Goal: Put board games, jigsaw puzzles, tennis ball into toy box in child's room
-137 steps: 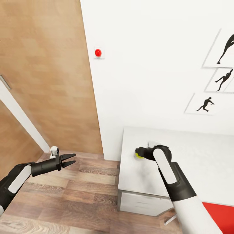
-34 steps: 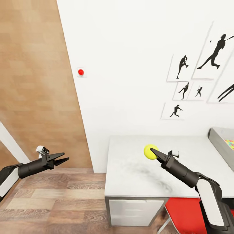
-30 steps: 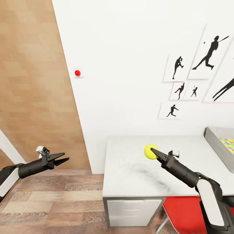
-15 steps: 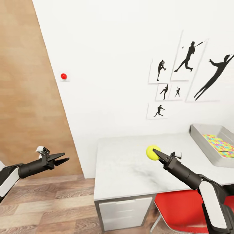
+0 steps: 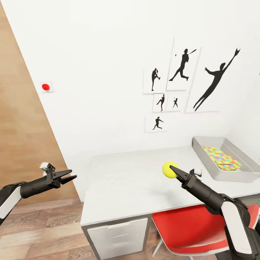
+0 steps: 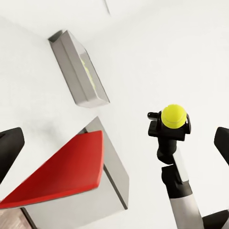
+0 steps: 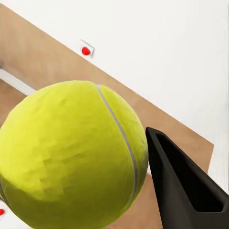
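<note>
One puzzle [image 5: 222,157] half-hidden behind toy box [image 5: 202,156] wall

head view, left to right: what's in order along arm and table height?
left gripper → table → tennis ball → right gripper → jigsaw puzzle inside the toy box

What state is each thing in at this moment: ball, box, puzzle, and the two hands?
tennis ball: held off the table by the right hand.
right hand: shut on the tennis ball, above the table.
left hand: open, holding nothing, out over the floor beside the table.
toy box: upright at the table's far right end, open top.
jigsaw puzzle: lying flat inside the toy box.
red chair: pushed under the table.
</note>
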### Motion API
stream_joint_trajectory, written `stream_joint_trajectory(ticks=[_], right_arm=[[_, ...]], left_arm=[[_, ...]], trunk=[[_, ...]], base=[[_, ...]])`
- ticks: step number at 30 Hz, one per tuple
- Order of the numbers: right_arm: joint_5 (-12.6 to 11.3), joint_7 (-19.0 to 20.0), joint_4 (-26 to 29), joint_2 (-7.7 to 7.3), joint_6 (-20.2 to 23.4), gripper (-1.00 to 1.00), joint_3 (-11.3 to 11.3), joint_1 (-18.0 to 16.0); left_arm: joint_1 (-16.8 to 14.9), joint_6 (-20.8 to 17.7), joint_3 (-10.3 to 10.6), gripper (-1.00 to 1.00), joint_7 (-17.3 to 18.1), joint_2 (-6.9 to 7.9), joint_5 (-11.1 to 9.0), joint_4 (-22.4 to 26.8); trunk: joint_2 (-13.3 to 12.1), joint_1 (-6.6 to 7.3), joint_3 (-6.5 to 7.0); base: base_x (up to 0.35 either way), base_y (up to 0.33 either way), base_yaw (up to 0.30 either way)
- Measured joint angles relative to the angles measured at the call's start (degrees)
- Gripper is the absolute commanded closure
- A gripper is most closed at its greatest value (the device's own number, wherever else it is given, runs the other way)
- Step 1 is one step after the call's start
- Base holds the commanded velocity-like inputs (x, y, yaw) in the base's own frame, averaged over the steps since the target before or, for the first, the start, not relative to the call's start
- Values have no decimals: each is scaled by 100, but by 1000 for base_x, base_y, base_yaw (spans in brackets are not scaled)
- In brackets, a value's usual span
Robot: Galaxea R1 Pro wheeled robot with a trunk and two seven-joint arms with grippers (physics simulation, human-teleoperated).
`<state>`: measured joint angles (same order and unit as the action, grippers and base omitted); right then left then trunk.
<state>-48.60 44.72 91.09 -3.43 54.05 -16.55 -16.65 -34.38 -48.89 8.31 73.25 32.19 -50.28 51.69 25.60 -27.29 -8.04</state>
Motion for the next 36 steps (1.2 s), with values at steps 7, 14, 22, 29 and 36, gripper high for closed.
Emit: stream_joint_trajectory(ticks=[7,14,22,29,36], right_arm=[[0,4,4,1,0,100,0,-1],[0,10,4,0,0,100,0,1],[0,10,1,0,-1,100,0,0],[-2,10,1,0,0,100,-108,1],[-2,25,1,0,1,100,-123,1]], left_arm=[[0,-1,0,-100,0,2,0,0],[0,-1,0,-100,0,7,1,0],[0,0,0,-100,-1,5,3,0],[0,0,0,-100,-1,6,3,1],[0,-1,0,-100,0,2,0,0]], trunk=[[0,0,7],[2,1,32],[2,2,52],[1,0,53],[2,1,87]], base=[[0,-301,-90],[32,-293,-245],[245,-165,-142],[116,-126,-17],[74,-217,-178]])
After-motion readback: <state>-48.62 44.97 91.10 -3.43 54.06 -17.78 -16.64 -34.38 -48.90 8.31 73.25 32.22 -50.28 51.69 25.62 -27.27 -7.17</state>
